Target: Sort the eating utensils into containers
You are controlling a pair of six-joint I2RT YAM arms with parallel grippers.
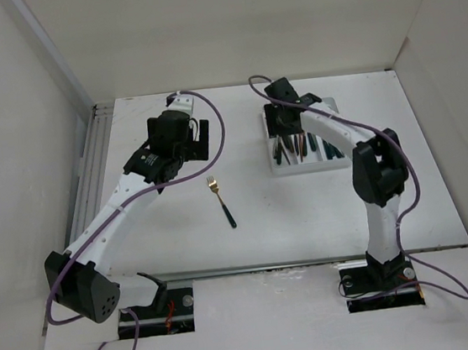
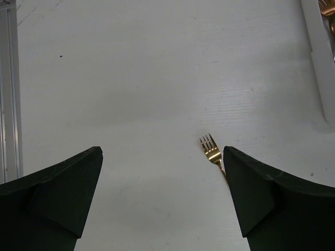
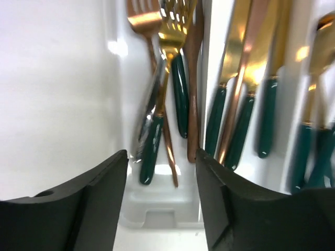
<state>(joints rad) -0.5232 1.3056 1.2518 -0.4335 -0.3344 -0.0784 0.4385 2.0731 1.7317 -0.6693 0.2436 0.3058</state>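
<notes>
Our left gripper (image 1: 188,142) (image 2: 162,149) hovered spread wide and empty over the table (image 1: 306,217), with one fork (image 1: 220,200) (image 2: 210,149) lying loose nearby. Our right gripper (image 1: 284,131) (image 3: 161,154) hung parted, gripping nothing, above the tray's (image 1: 276,170) (image 3: 157,214) left compartment of forks (image 3: 172,47).

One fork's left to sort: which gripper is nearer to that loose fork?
Left. The left gripper is by the fork, near its tines; the right gripper is over the tray.

The fork's (image 2: 210,148) head is polished gold metal. The utensils (image 3: 180,99) are mirror-bright gold with glossy green handles or copper-coloured all over, lying in a smooth, shiny white plastic tray (image 3: 157,215). The tabletop (image 2: 157,78) is matt white and faintly ribbed.
</notes>
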